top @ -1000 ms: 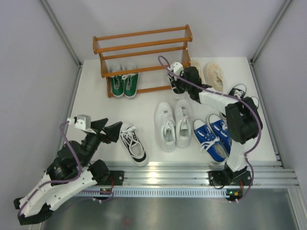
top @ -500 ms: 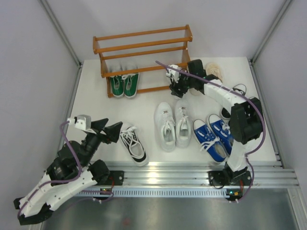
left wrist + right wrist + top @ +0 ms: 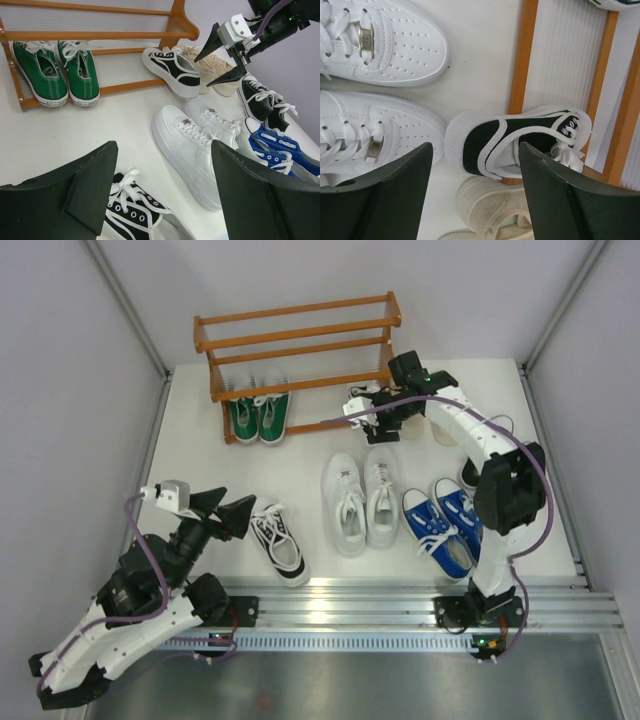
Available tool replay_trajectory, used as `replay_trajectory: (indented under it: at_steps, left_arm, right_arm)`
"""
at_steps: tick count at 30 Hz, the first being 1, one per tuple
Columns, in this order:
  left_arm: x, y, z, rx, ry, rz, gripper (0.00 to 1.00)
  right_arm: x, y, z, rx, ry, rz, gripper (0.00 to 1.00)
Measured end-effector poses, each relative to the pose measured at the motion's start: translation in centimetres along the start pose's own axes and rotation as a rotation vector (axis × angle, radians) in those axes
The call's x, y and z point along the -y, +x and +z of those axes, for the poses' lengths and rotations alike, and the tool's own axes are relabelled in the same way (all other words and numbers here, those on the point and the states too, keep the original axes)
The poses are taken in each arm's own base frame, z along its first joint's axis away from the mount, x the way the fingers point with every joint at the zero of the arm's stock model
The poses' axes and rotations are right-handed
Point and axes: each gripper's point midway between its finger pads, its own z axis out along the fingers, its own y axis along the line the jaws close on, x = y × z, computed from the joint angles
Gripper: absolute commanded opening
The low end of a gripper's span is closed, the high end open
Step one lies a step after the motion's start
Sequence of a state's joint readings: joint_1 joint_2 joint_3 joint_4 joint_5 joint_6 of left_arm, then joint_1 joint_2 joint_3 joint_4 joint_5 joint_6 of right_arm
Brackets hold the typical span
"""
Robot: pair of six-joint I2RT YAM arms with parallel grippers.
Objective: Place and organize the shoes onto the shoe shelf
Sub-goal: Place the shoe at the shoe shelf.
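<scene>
Left tool (image 3: 226, 507): jaws wide, empty, high over tabletop (image 3: 190, 450). Just right of it, lone black-and-white shoe (image 3: 280, 540) on tabletop. Green pair (image 3: 258, 417) on bottom tier of shelf (image 3: 295, 325), left half. White pair (image 3: 360, 498) mid-tabletop. Second black-and-white shoe (image 3: 515, 137) lies across shelf's front bottom rail at right end, heel out over tabletop. Right tool (image 3: 205, 72) above it, jaws spread, gripping nothing. Blue pair (image 3: 445, 525) right front. Beige pair (image 3: 212, 70) and black pair (image 3: 262, 100) beside shelf, on tabletop.

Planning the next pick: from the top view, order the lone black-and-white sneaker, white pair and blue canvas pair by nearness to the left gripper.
1. Nearest: black-and-white sneaker, just right of the left gripper.
2. Next: white pair, table centre.
3. Farthest: blue canvas pair, far right.
</scene>
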State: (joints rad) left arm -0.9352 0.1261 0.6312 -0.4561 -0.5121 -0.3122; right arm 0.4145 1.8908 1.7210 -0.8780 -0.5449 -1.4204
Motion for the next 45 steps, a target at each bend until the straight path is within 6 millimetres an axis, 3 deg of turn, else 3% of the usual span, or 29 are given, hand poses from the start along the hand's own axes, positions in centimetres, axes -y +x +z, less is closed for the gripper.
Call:
replay_trajectory:
  at_steps: [10, 17, 24, 32, 41, 44, 45]
  left_arm:
    - [0.1, 0.0, 0.0, -0.001, 0.004, 0.0, 0.8]
    - [0.1, 0.0, 0.0, -0.003, 0.008, 0.0, 0.8]
    - [0.2, 0.1, 0.0, -0.003, 0.011, 0.001, 0.8]
    - [0.3, 0.1, 0.0, -0.006, 0.017, 0.0, 0.8]
    - [0.3, 0.1, 0.0, -0.006, 0.017, 0.001, 0.8]
    - [0.3, 0.1, 0.0, -0.006, 0.018, 0.001, 0.8]
    - [0.3, 0.1, 0.0, -0.006, 0.017, 0.001, 0.8]
  right_arm:
    - [-0.4, 4.1, 3.7, -0.095, -0.078, 0.023, 0.64]
    - [-0.2, 4.4, 3.7, -0.107, -0.071, 0.021, 0.65]
    - [0.3, 4.3, 3.2, -0.108, -0.039, 0.035, 0.72]
    - [1.1, 4.4, 2.6, -0.119, 0.006, 0.055, 0.7]
    - [1.4, 5.2, 3.5, -0.132, -0.004, 0.081, 0.54]
    - [1.2, 5.4, 3.7, -0.136, -0.023, 0.09, 0.44]
    - [1.1, 5.4, 3.8, -0.138, -0.032, 0.093, 0.36]
